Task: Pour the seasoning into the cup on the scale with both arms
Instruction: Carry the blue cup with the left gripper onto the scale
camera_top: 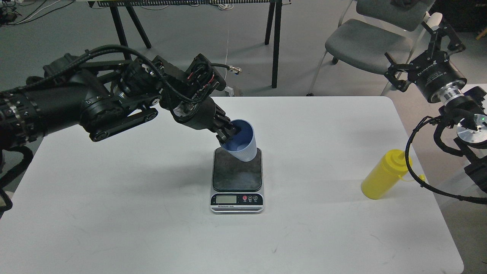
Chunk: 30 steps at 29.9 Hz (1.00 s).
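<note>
Grey carpeted floor, black trestle legs and a grey chair fill the upper frame behind a white rectangular desk [114, 213] that carries all task items.

Item one: the small light-blue tapered plastic cup [243, 142] sits at frame centre, tilted, its mouth turned toward the upper left and its base at the rear edge of the flat digital kitchen scale [237, 179] with dark weighing plate and silver front display. Whether the base already touches the plate cannot be settled from this view. The left gripper [228, 131] reaches in from the left; its jaws are closed on the cup rim on the left side, one finger inside the mouth, the other outside.

Item two: the tall yellow plastic squeeze bottle of seasoning [384, 174] stands on the desk at lower right of frame, well apart from the scale, untouched, nozzle up and leaning toward the upper right.

Item three: the right gripper [437, 26] is raised at the upper right edge, above and well clear of the bottle. Its jaws hold nothing; they appear parted, though the angle is poor.

Judgement: the step in hand is placing the cup on the scale; no pouring has begun. The next move calls for levelling the cup until it stands upright on the plate, then releasing it without tipping. The right arm [456, 95] must then descend to the bottle.
</note>
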Available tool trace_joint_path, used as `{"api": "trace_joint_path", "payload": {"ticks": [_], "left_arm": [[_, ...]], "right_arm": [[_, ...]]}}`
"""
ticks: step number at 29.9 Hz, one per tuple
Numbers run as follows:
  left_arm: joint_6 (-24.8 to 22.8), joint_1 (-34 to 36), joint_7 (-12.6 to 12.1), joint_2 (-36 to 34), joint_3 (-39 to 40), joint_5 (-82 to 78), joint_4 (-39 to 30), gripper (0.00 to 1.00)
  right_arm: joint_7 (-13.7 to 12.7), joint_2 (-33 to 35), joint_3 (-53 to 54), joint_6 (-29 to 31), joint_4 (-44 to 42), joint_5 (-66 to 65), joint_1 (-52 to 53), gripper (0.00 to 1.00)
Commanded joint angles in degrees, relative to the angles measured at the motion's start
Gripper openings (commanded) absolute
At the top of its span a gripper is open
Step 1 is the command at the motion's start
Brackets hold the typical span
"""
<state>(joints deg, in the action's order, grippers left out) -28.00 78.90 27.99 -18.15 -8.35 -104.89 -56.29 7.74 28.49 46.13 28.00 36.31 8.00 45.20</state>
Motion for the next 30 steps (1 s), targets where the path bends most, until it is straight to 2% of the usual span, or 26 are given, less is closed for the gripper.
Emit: {"api": "trace_joint_path", "payload": {"ticks": [1, 11, 21, 30], "left_arm": [[0.0, -0.3, 0.0, 0.9, -0.6, -0.1, 0.6, 0.05], [0.0, -3.0, 0.0, 3.9, -1.1, -0.1, 5.9, 0.06], [0.0, -4.2, 0.0, 5.9, -1.1, -0.1, 6.6, 0.07], [0.0, -4.3, 0.0, 7.4, -2.9, -0.1, 10.8, 0.07]], "right_arm": [[0.1, 0.0, 0.0, 0.0, 0.0, 0.0, 0.0, 0.99], [0.1, -0.4, 0.0, 0.0, -0.1, 0.0, -0.4, 0.99], [0.1, -0.5, 0.0, 0.0, -0.2, 0.0, -0.4, 0.99], [0.1, -0.6, 0.0, 0.0, -0.2, 0.0, -0.6, 0.99]]}}
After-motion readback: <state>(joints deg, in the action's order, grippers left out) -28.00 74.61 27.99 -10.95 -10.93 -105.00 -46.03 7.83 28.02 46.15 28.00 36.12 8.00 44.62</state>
